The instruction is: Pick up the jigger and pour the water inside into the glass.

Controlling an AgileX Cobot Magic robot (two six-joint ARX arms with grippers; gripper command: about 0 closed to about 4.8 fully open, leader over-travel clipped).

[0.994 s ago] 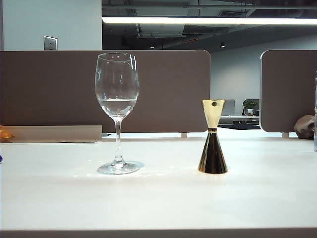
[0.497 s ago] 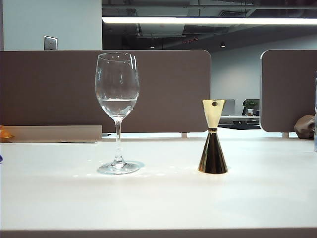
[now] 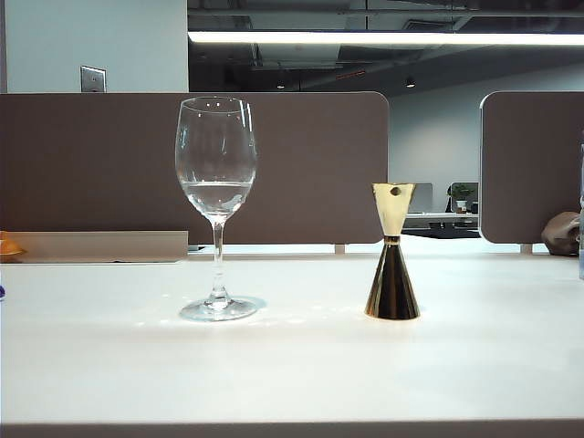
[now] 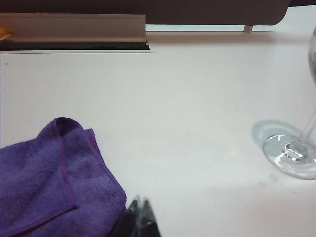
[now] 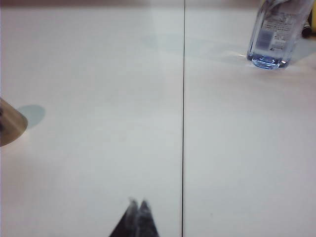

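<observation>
The gold jigger (image 3: 392, 255) stands upright on the white table, right of centre in the exterior view; its dark lower cone (image 5: 10, 123) shows in the right wrist view. The tall stemmed glass (image 3: 216, 205) stands to its left, holding a layer of clear water (image 3: 216, 193); its round foot (image 4: 291, 154) shows in the left wrist view. Neither arm appears in the exterior view. My left gripper (image 4: 139, 202) is shut and empty beside a purple cloth. My right gripper (image 5: 138, 203) is shut and empty, well away from the jigger. Whether water is inside the jigger is hidden.
A purple cloth (image 4: 49, 177) lies crumpled next to the left gripper. A clear plastic bottle (image 5: 274, 34) stands on the table beyond the right gripper. A dark seam (image 5: 183, 118) runs across the tabletop. Brown partition panels (image 3: 310, 164) stand behind the table.
</observation>
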